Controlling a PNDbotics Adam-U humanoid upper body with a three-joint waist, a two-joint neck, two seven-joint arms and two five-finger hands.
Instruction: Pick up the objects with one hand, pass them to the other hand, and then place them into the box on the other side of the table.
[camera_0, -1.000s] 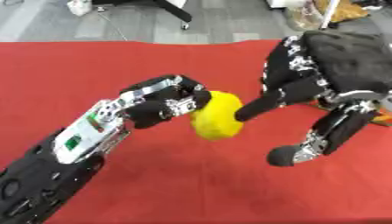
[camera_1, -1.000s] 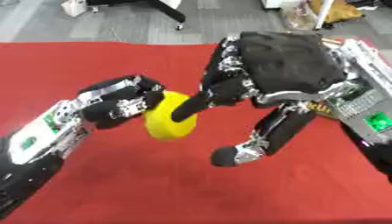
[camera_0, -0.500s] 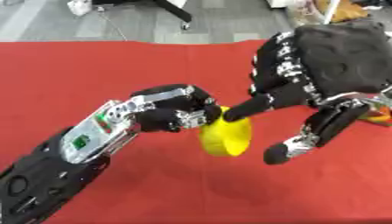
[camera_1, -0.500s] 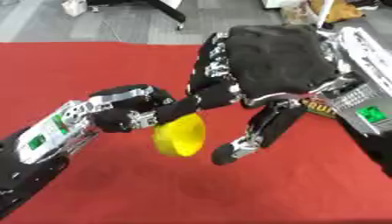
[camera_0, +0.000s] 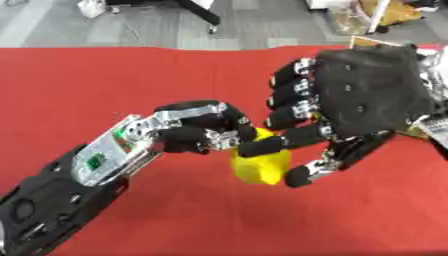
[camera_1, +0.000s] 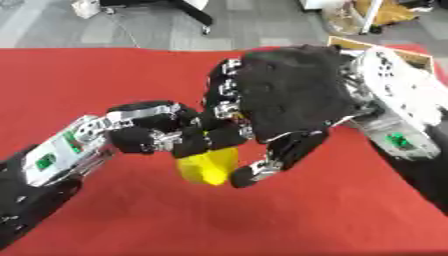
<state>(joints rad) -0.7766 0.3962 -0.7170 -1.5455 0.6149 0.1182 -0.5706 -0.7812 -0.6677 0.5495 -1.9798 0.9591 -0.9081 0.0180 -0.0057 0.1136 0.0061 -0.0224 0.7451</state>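
Observation:
A yellow object (camera_0: 261, 166) hangs above the red tablecloth (camera_0: 105, 80) in the middle of the view. My left hand (camera_0: 199, 133) comes in from the lower left, its fingers curled round the object's top. My right hand (camera_0: 363, 95) reaches in from the right with its back to the camera. Its forefinger lies over the object's upper side and its thumb (camera_0: 328, 157) comes up along the object's right side. The part of the object under both hands is hidden.
A cardboard box edge (camera_1: 346, 43) shows at the far right behind my right hand. Beyond the table's far edge lie grey floor and a chair base (camera_0: 197, 12).
The yellow object has sunk lower and turned. My right hand has moved in closer over it, and its forefinger now lies across the object, with the thumb tip at the object's right side. The left hand still holds it.

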